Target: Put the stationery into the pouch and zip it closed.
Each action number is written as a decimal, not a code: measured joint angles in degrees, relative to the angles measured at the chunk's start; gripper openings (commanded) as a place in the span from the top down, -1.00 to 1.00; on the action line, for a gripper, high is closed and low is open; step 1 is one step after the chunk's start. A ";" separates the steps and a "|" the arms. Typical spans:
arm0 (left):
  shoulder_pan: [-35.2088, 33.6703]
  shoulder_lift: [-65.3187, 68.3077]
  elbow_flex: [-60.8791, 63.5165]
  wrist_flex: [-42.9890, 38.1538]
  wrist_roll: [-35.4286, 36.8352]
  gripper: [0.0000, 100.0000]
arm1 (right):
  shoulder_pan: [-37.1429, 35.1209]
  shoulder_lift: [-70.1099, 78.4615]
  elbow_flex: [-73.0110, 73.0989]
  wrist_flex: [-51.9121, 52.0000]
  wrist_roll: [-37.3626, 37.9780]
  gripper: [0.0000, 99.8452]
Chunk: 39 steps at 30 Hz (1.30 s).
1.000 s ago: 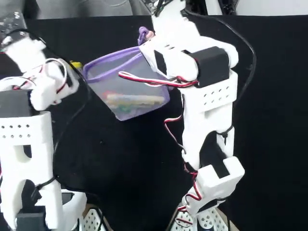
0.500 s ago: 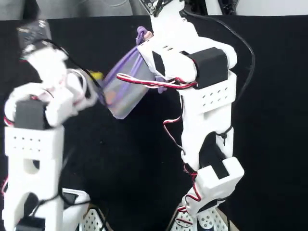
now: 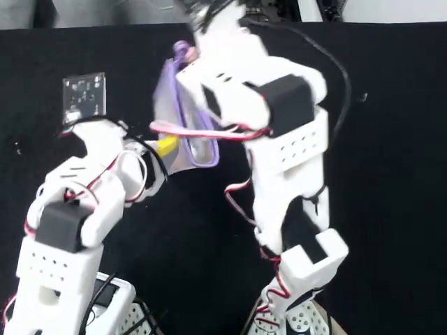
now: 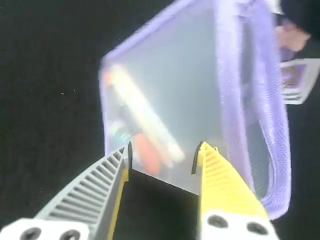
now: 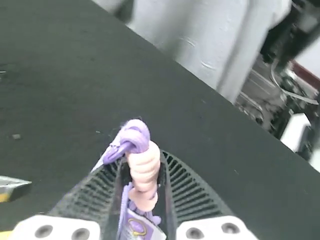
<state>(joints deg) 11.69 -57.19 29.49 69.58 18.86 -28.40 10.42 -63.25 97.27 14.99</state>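
In the high view's upper centre the right gripper point(image 5: 141, 166) is clamped on the pouch's point(image 3: 166, 105) pull point(image 5: 134, 136), the left gripper point(image 4: 162, 152) half open at its lower edge, stationery point(image 4: 145, 132) inside.

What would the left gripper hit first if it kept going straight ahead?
Most likely the purple pouch: its lower edge sits just ahead of the open left gripper, though the depth between them is unclear.
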 measured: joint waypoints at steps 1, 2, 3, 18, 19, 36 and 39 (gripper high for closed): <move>0.00 -1.23 0.44 -0.09 0.00 0.55 | -1.14 -0.18 0.00 0.35 0.00 0.98; 0.00 -2.46 0.88 -0.09 0.00 0.55 | -2.37 -0.18 -0.09 0.88 0.00 0.98; 0.00 -3.52 1.23 -0.09 0.00 0.55 | -3.43 -0.18 -0.09 1.32 0.00 0.98; -1.67 -28.75 2.90 5.98 -18.55 0.55 | -8.09 -0.26 2.64 2.20 0.00 0.98; -3.43 -30.68 2.90 5.98 -19.43 0.55 | -8.09 -0.26 3.60 2.20 0.00 0.98; -19.52 -34.73 2.81 4.57 -22.86 0.55 | -9.76 -12.22 22.15 2.20 -0.09 0.98; -23.03 -34.73 2.81 3.16 -22.95 0.55 | -9.67 -18.02 29.54 2.20 -0.09 0.98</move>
<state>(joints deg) -11.34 -91.91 32.31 72.75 -4.09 -38.07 -7.60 -33.71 99.47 14.90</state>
